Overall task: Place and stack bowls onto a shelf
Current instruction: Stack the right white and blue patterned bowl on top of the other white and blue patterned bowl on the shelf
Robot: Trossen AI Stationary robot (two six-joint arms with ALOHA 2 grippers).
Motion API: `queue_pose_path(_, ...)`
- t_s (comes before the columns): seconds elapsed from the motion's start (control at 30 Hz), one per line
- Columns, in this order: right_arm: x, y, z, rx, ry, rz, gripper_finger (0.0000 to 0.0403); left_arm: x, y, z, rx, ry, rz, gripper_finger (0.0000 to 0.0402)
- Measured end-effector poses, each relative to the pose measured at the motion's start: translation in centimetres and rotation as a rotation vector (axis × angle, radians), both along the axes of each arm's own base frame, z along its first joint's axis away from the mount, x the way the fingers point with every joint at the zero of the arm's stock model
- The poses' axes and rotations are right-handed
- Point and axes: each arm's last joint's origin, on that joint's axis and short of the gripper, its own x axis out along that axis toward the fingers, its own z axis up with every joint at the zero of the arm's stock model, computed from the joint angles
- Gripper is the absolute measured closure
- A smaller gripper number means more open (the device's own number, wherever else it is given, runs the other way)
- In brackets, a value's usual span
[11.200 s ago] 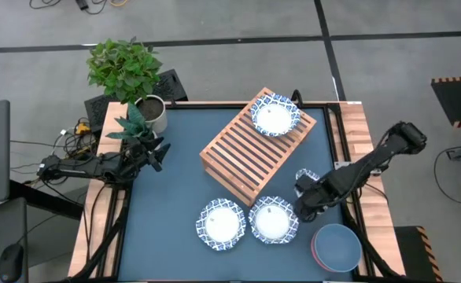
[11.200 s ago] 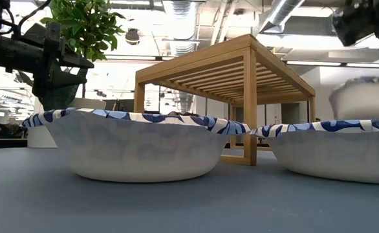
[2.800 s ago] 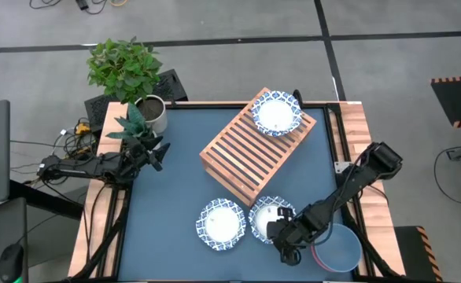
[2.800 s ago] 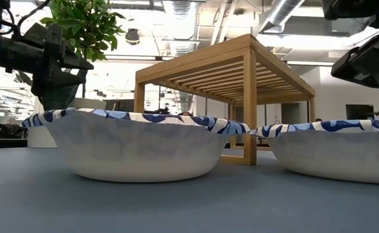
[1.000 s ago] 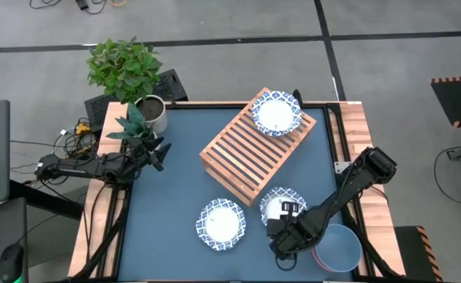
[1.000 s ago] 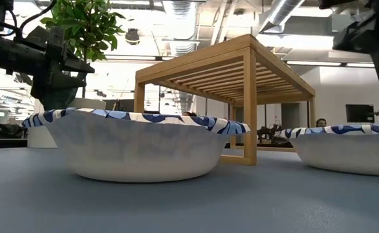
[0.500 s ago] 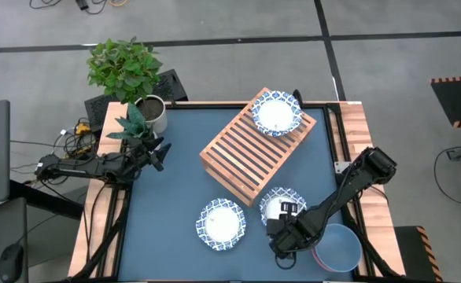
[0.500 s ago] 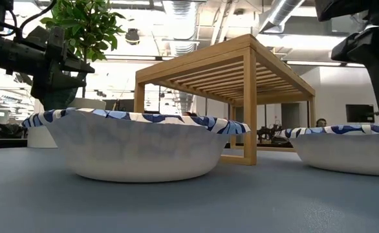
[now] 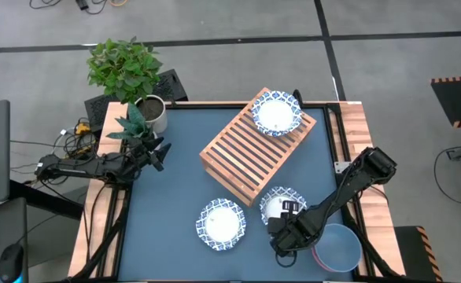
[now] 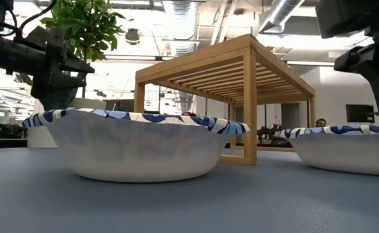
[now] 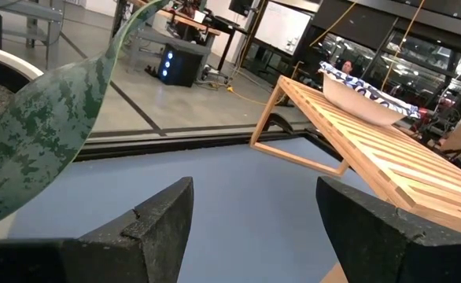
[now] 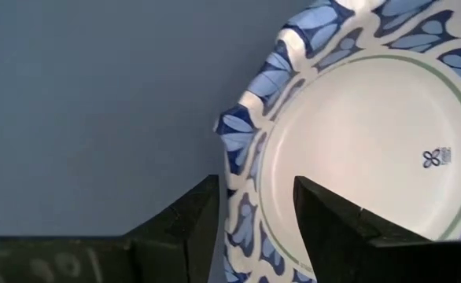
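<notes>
Two bowls with blue-and-white patterned rims stand on the blue tabletop near its front edge, the left one (image 9: 221, 225) (image 10: 134, 142) and the right one (image 9: 285, 203) (image 10: 351, 152). A third (image 9: 276, 115) (image 11: 356, 90) sits on the far end of the slatted wooden shelf (image 9: 246, 153). My right gripper (image 9: 282, 228) (image 12: 254, 192) points down, open, over the right bowl's near-left rim (image 12: 242, 169), one finger inside the rim and one outside. My left gripper (image 9: 158, 153) (image 11: 254, 220) waits open at the far left, pointing level toward the shelf.
A plain blue bowl (image 9: 339, 245) sits at the near right corner, partly under my right arm. A potted plant (image 9: 124, 71) and a smaller spotted-leaf plant (image 9: 136, 126) stand at the far left corner beside my left gripper. Bare tabletop lies left of the shelf.
My right gripper has sunk a little toward the right bowl's rim. The bowls have kept their places.
</notes>
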Motion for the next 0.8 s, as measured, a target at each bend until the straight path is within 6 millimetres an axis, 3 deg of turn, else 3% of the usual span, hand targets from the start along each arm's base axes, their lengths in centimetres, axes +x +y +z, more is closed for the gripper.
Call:
queue_pose_path(0.2, 0.1, -0.1, 0.0, -0.001, -0.001, -0.006, 0.0233, 0.0, 0.0, 0.0, 0.000, 0.000, 0.000, 0.0148)
queue_pose_path(0.67, 0.6, -1.0, -0.3, 0.035, 0.001, -0.031, 0.0382, 0.0, 0.0, 0.0, 0.000, 0.000, 0.000, 0.0148)
queue_pose_path(0.8, 0.8, -0.9, 0.4, 0.043, -0.009, -0.028, 0.0383, 0.0, 0.0, 0.0, 0.000, 0.001, 0.000, 0.0148)
